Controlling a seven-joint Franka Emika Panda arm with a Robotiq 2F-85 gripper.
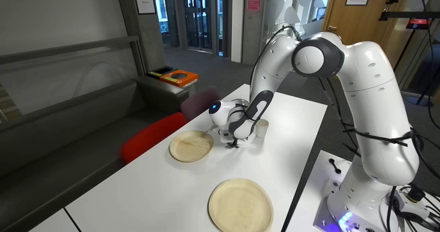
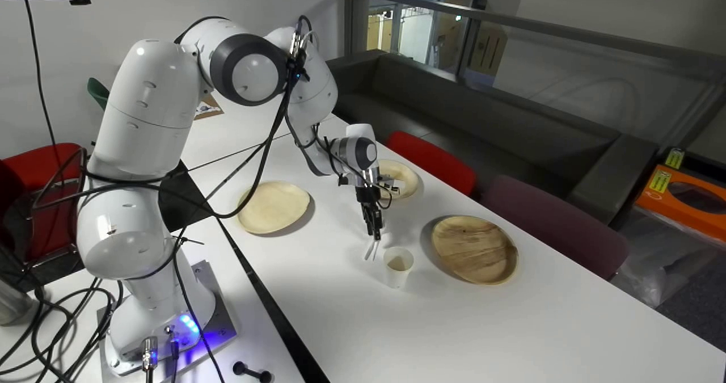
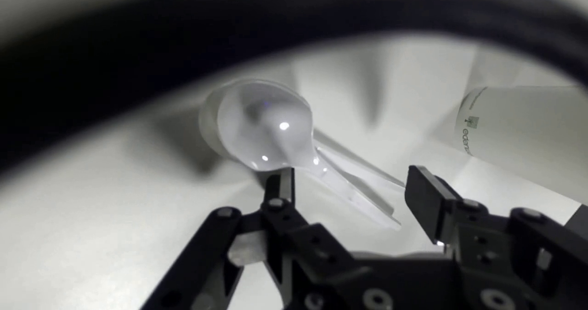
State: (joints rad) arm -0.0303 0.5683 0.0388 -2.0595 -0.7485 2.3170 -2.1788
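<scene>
A white plastic spoon (image 3: 264, 121) lies on the white table in the wrist view, its bowl far from me and its handle slanting in between my fingers. A second slim white piece (image 3: 353, 168) lies close beside that handle. My gripper (image 3: 349, 170) stands open above them; one fingertip overlaps the edge of the spoon's bowl, and whether it touches I cannot tell. Nothing is held. In an exterior view the gripper (image 2: 374, 236) points down at the white cutlery (image 2: 371, 251). A white paper cup (image 3: 528, 131) with small print stands to the right, apart from the fingers.
The cup (image 2: 398, 266) stands upright near the cutlery. Three round wooden plates surround the gripper: a dark-grained plate (image 2: 475, 249), a pale plate (image 2: 275, 207) and a plate (image 2: 405, 173) partly behind the wrist. Red and maroon chairs (image 2: 434, 156) line the table's far edge.
</scene>
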